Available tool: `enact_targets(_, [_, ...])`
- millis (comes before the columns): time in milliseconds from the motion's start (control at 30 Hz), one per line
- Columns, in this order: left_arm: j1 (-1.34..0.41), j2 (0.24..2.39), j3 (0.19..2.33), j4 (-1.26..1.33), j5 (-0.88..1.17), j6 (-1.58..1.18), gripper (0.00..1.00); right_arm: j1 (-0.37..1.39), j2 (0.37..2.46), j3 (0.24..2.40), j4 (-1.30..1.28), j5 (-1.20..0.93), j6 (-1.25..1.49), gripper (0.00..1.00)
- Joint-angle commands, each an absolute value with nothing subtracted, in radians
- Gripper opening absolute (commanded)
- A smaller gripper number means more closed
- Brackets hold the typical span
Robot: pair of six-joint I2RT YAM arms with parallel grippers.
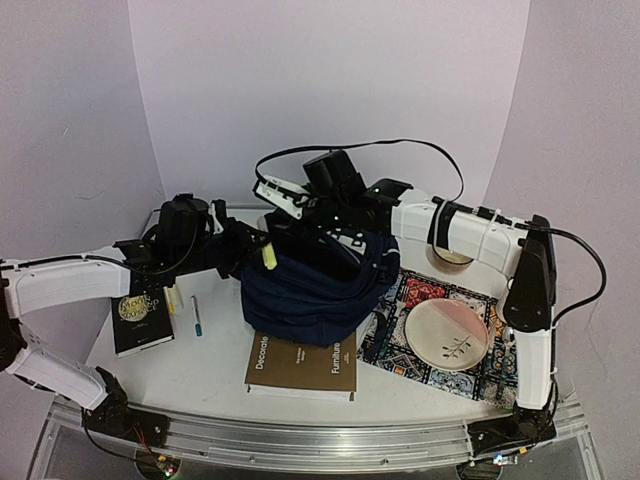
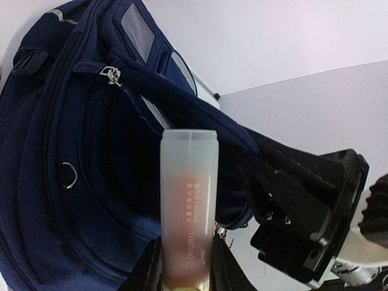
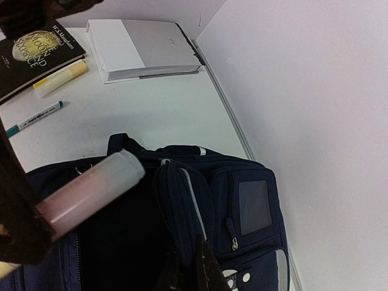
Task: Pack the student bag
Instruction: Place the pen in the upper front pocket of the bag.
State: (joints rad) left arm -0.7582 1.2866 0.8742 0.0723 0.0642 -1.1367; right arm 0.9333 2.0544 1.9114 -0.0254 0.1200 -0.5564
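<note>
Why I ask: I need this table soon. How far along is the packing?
Done: the bag stands open. In hand: the left gripper holds a tube over the opening; the right gripper pinches the rim. Left: black book, brown book, pen and highlighter lie on the table.

Bag (image 1: 315, 285) mouth gapes upward, with a dark hollow inside that is reachable from above.

- Left rim blocked: the left gripper (image 1: 258, 250) clamps a tube (image 1: 268, 257) right at the mouth, tip at the hollow's edge.
- Rear rim blocked: the right gripper (image 3: 193, 267) pinches the fabric there, and its arm spans the back right.
- Front: brown book (image 1: 302, 365) lies against the bag's base, no gap between them.
- Right: mat (image 1: 395, 345) carrying a plate (image 1: 447, 333), just beside the bag.
- Left: a bare strip of table (image 1: 215, 360), narrowed by pen (image 1: 196, 315), highlighter (image 1: 172, 300) and black book (image 1: 140, 318).
- Far edge: white book (image 3: 142, 51).
- Wall (image 3: 303, 121) stands close behind the bag.
</note>
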Motion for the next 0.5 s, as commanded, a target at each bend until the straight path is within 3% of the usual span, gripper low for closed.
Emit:
enact_targets(0, [-0.753, 1.337, 0.969, 0.16, 0.017, -1.234, 0.0, 0.953, 2.046, 1.985, 0.081, 0.112, -0.545, 0.0])
enact_targets(467, [-0.755, 1.523, 1.054, 0.16, 0.06, -1.397, 0.0, 0.963, 2.066, 2.028, 0.081, 0.107, -0.545, 0.0])
